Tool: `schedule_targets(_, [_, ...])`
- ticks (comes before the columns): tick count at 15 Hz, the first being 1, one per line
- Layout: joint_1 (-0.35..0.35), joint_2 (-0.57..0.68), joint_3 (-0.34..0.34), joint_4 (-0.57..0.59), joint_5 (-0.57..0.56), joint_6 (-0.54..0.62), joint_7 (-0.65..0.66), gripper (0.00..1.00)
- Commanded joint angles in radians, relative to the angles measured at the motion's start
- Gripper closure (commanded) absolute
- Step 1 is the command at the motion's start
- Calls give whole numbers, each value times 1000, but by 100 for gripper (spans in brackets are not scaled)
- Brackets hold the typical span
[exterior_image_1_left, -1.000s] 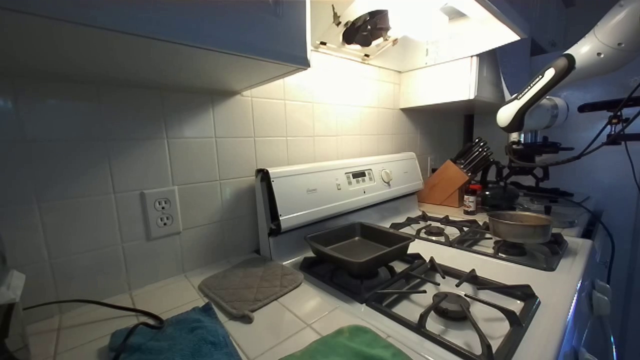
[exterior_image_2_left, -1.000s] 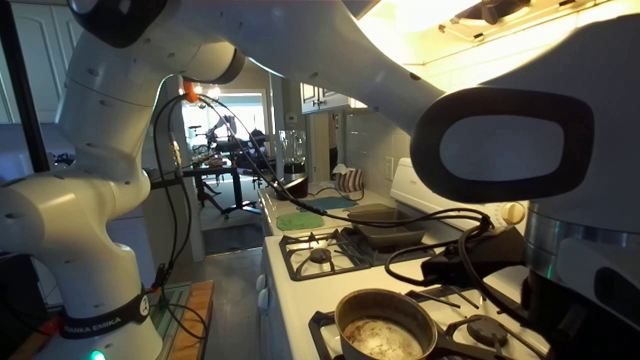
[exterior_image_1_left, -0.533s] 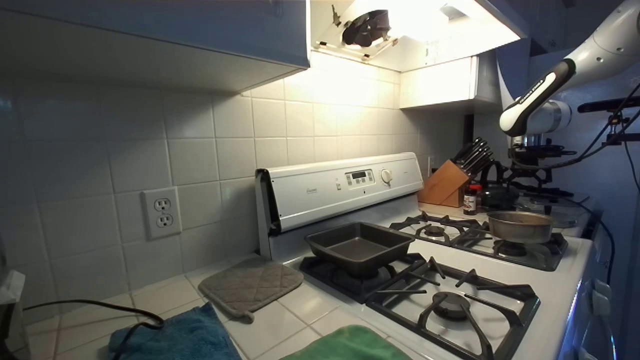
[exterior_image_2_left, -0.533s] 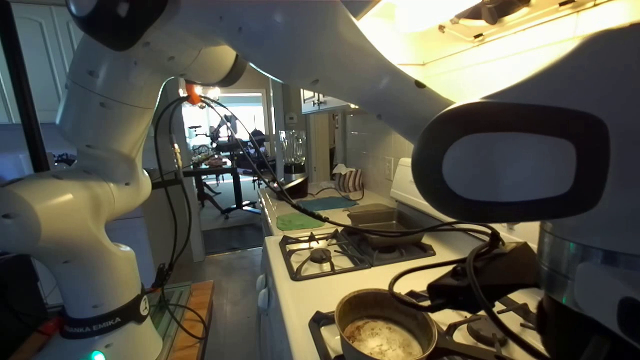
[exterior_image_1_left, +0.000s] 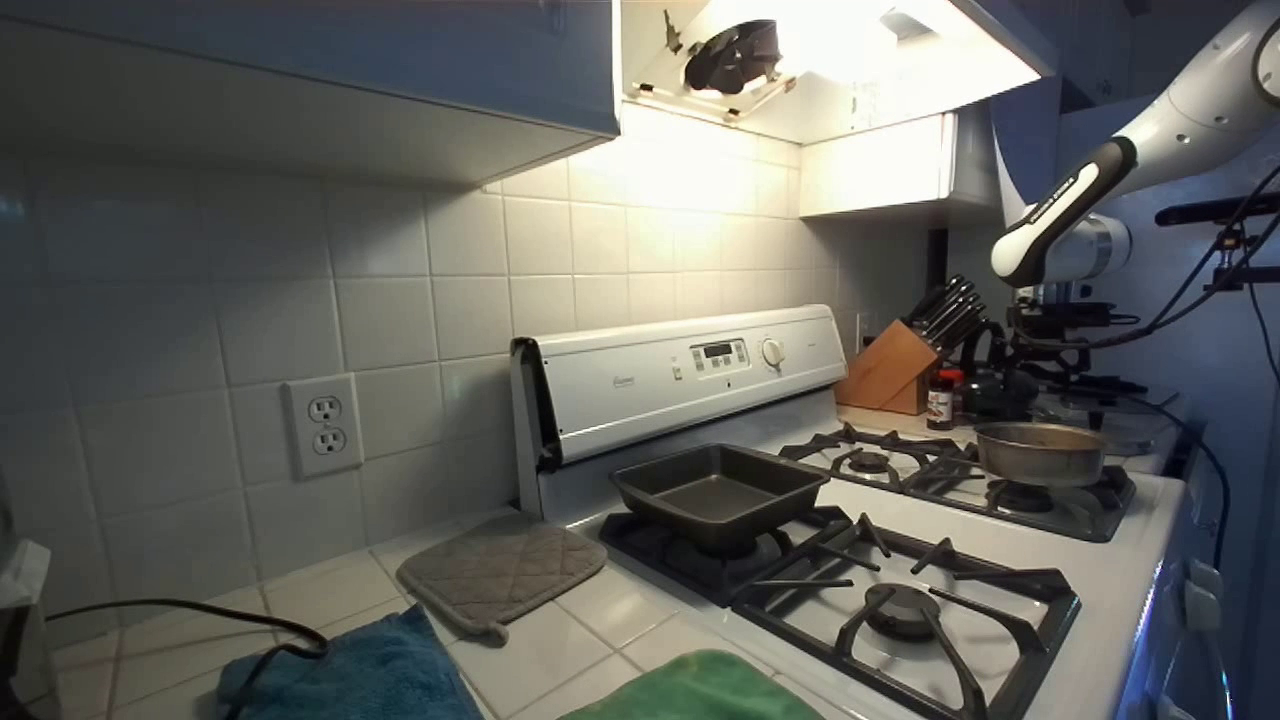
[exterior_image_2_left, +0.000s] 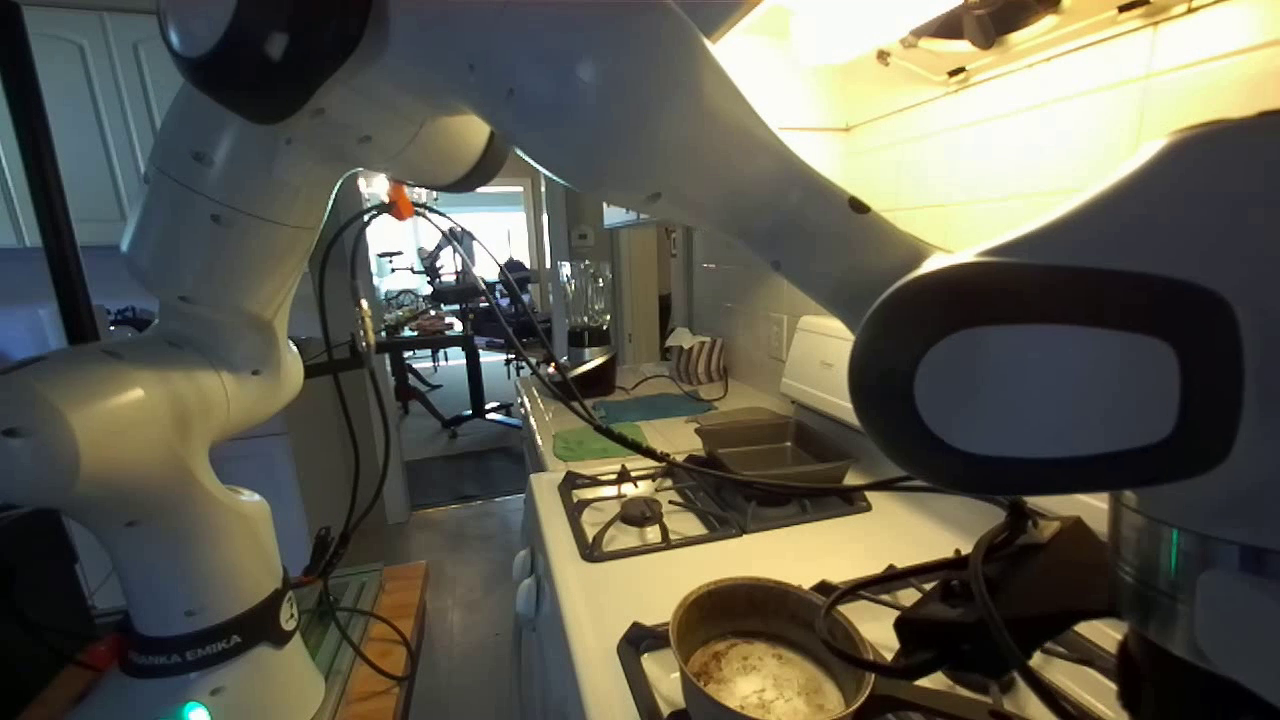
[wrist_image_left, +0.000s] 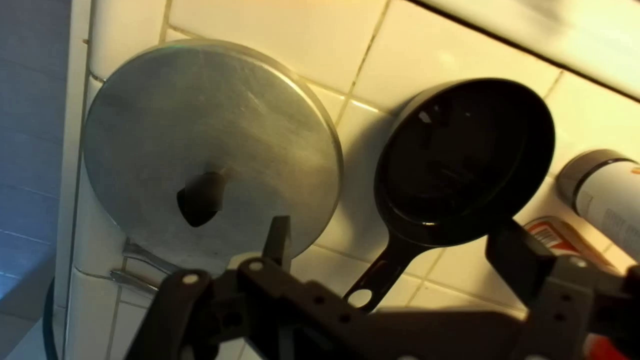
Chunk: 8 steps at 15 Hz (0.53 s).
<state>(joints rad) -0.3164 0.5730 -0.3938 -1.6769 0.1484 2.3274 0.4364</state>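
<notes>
Wrist view is showing the gripper (wrist_image_left: 393, 237) hovering with its jaws standing wide apart; a black pan (wrist_image_left: 465, 157) is resting on pale tiles (wrist_image_left: 280, 25) at the gripper's 1 o'clock, pointing its handle (wrist_image_left: 378, 272) toward 7 o'clock, seen between the fingers (wrist_image_left: 278, 242). From the pan, a metal lid (wrist_image_left: 215, 122) is lying at 9 o'clock and a white canister (wrist_image_left: 612, 202) between 3 and 4.

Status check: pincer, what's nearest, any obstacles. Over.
Pincer open, nothing gripped. Nearest: round black handled pan, contact unclear. Either side of the pan, possible obstacles: round grey metal lid and white cylindrical container.
</notes>
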Motion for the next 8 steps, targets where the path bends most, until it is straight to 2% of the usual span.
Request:
schedule_targets(1, [-28,64,22,80,-11,5,-8,0])
schedule_targets(8, [-61,143,34,183,8,-3,-6,0])
